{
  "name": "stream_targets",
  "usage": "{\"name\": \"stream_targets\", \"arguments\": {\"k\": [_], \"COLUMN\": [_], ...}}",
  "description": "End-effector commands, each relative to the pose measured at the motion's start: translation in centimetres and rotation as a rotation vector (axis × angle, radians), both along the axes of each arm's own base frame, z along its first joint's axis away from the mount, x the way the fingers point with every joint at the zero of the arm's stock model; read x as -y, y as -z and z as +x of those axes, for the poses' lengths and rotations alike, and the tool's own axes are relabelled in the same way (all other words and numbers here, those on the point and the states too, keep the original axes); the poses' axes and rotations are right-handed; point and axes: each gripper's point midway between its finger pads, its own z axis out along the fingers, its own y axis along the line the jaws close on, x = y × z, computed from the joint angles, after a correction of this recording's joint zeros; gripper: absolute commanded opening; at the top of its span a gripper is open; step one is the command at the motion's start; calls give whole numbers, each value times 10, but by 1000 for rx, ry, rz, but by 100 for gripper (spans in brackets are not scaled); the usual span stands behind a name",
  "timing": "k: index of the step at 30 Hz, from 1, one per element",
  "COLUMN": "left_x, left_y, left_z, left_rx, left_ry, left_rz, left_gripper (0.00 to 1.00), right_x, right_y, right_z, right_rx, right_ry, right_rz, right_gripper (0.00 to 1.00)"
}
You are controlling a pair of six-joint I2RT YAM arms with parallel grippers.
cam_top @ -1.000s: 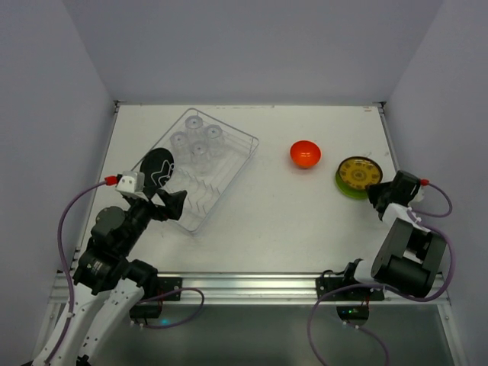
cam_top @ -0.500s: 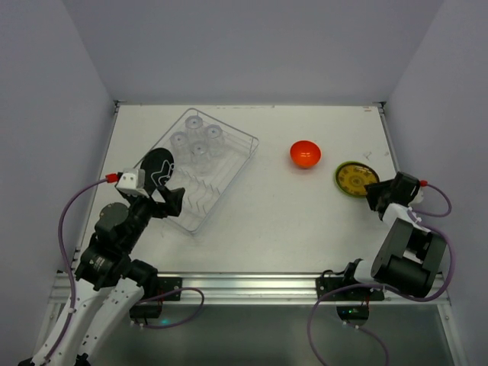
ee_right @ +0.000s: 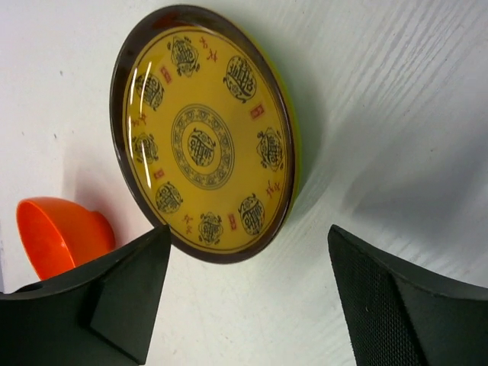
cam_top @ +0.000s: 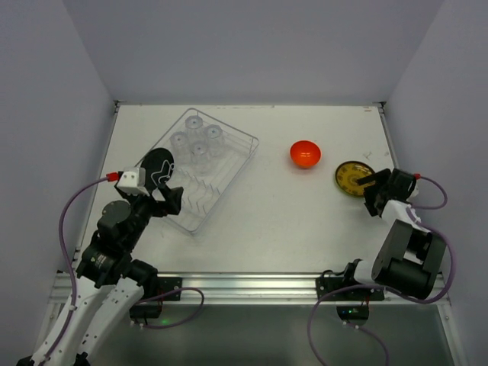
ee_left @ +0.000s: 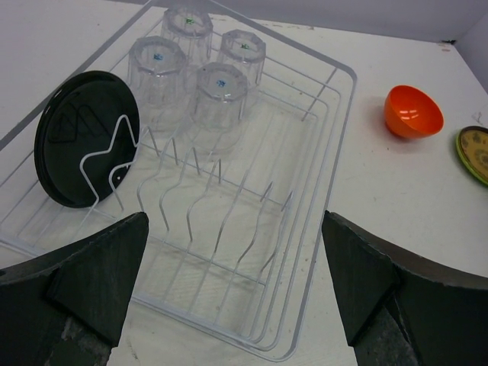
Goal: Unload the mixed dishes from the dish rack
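Note:
The white wire dish rack (cam_top: 238, 164) (ee_left: 335, 152) sits at the left of the table. Several clear tumblers (cam_top: 197, 141) (ee_left: 217, 91) stand upside down in its far end. A black plate (cam_top: 155, 169) (ee_left: 88, 141) leans upright in its tines. My left gripper (cam_top: 169, 202) (ee_left: 232, 252) hovers open over the rack's near end, holding nothing. An orange bowl (cam_top: 304, 153) (ee_right: 61, 232) and a yellow patterned plate (cam_top: 353, 177) (ee_right: 202, 137) on a green one lie on the table at the right. My right gripper (cam_top: 369, 197) (ee_right: 248, 236) stands open just off the plate's near edge.
White walls close in the table on three sides. The right arm's purple cable (cam_top: 433, 200) loops near the right table edge. The orange bowl (ee_left: 412, 112) and the rim of the yellow plate (ee_left: 474, 151) also show in the left wrist view.
My right gripper has opened and let go of the yellow plate, which now lies flat on a green plate. The left arm has barely shifted.

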Motion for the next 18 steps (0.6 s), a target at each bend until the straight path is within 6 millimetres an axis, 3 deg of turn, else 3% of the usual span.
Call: {"name": "stream_targets", "arguments": {"k": [1, 2, 3, 4, 7, 9, 11, 13, 16, 18], "left_x": [-6, -9, -11, -12, -14, -17, -24, -29, -37, -36], "left_y": [0, 2, 4, 6, 15, 21, 25, 18, 12, 5], "left_z": [5, 7, 7, 9, 13, 18, 23, 27, 45, 64], "left_rx": [-9, -21, -34, -44, -85, -109, -132, -137, -115, -63], "left_ry": [-47, -69, -82, -94, -117, -142, -179, -212, -255, -246], "left_rz": [5, 7, 12, 16, 36, 58, 100, 128, 220, 313], "left_gripper": [100, 100, 100, 100, 100, 100, 100, 100, 100, 100], "right_x": [4, 4, 5, 3, -6, -24, -65, -109, -152, -160], "right_y": [-27, -27, -32, -49, -74, -112, -149, -169, -169, -145], "right_z": [-2, -10, -12, -14, -21, -23, -21, -16, -13, -4], "right_rx": [5, -15, -8, 37, 104, 238, 398, 510, 502, 412], "right_ry": [-32, -27, -24, -39, -79, -151, -308, -483, -697, -747], "right_rz": [-84, -91, -105, -139, -173, -237, -261, -259, -260, -241], "right_gripper": [87, 97, 99, 99, 99, 99, 99, 99, 99, 99]}}
